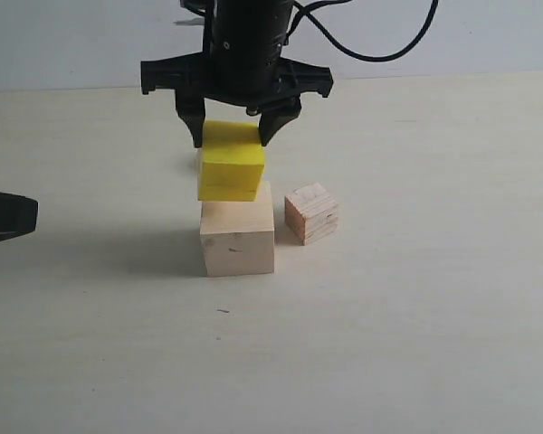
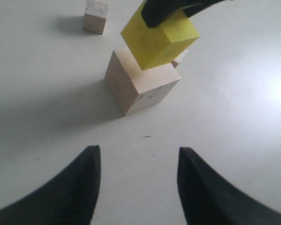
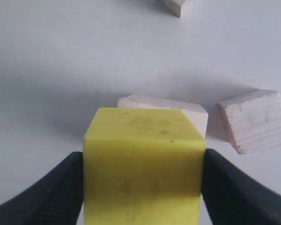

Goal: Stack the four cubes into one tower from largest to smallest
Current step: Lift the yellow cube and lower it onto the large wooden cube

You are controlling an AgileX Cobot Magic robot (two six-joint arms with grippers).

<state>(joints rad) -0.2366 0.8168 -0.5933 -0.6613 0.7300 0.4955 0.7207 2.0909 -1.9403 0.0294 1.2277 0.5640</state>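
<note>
A: Noted: right gripper (image 1: pixel 232 137) over the middle, jaws clamped on the bright yellow cube (image 1: pixel 231 163) by two opposite side faces. It hangs low over the large pale wood cube (image 1: pixel 238 237). Touching or just above, I cannot tell.

B: Lined up?

A: Not quite, I judge. The yellow cube sits toward the left of the base, its left face about level with the base's left edge. It also looks slightly turned against the base. Let go like that, it may land skewed or with an edge hanging over. That leaves a poor footing for the two cubes yet to go on.

B: Other risks?

A: The darker grained wood cube (image 1: pixel 312 214) stands on the pale tabletop (image 1: pixel 416 344) just beside the base, on its right, not touching. The fingers grip high up, so opening should clear it. The bigger worry is a push down off-centre, which could shove or tip the base into that neighbour.

B: The little one?

A: The smallest pale wood cube (image 2: pixel 95 16) is well apart from the stack, out of harm.

B: Left arm?

A: The left gripper (image 2: pixel 138 183) waits off to the left, jaws apart, nothing between them, facing the stack. It is harmless there. It would only be trouble if it reached in during the release.
</note>
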